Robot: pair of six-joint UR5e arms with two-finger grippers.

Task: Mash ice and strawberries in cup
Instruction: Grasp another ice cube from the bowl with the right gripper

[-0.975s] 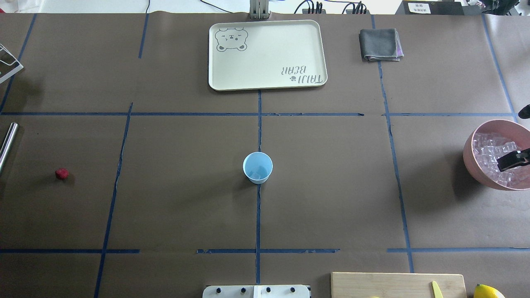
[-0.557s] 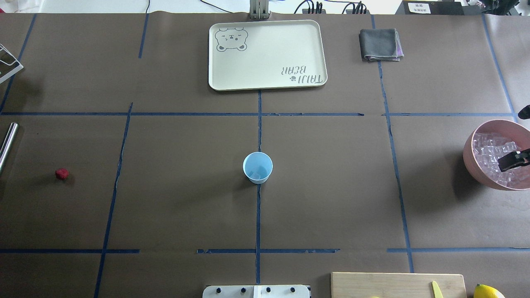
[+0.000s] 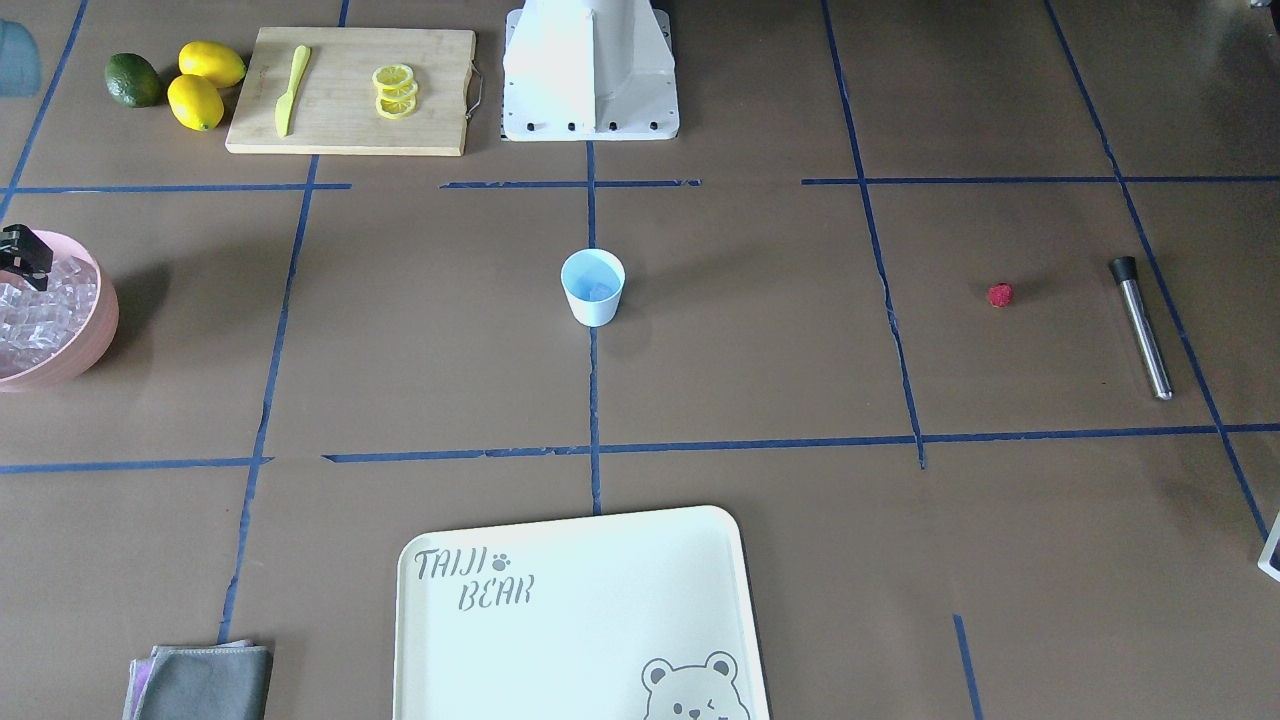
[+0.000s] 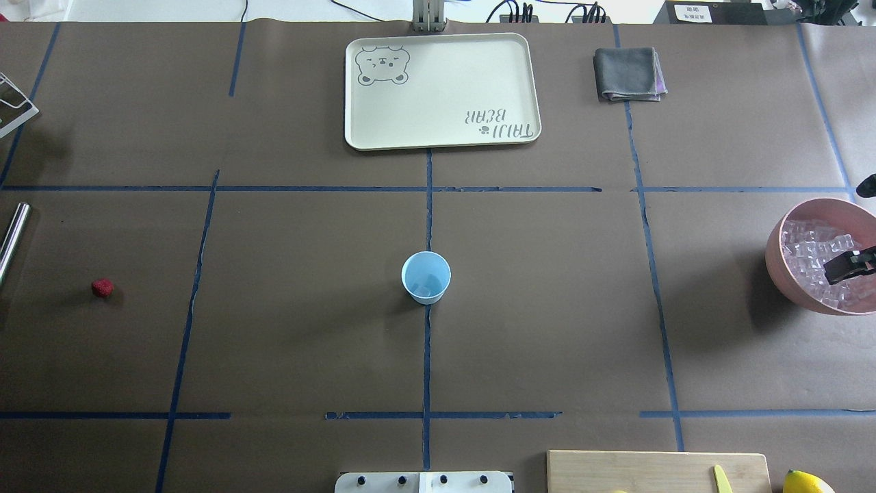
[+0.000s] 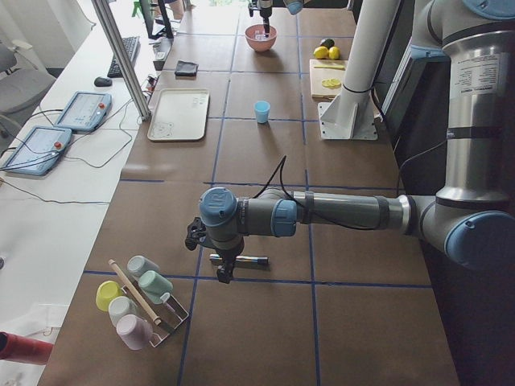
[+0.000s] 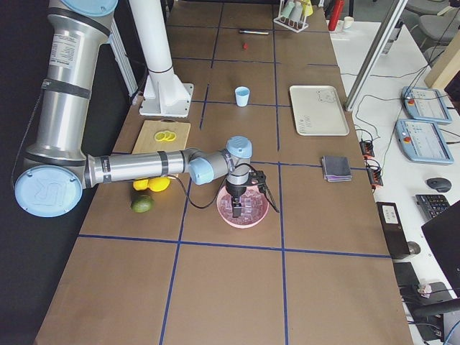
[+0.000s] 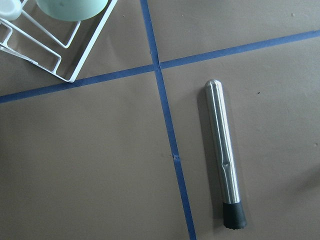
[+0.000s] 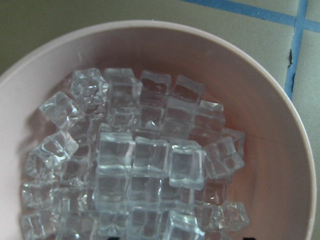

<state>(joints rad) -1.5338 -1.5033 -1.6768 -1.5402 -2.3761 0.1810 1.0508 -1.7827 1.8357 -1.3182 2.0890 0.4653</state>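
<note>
The light blue cup stands upright at the table's centre, with what looks like a clear ice cube in its bottom; it also shows in the front view. Several ice cubes fill the pink bowl at the right edge. My right gripper hangs just over the ice, jaws apart and empty. The red strawberry lies alone on the left side. My left gripper hovers over a steel muddler; I cannot tell whether it is open or shut.
A cream tray and a grey cloth lie at the far side. A cutting board with lemon slices and a yellow knife, two lemons and a lime sit near the base. A cup rack stands by the muddler.
</note>
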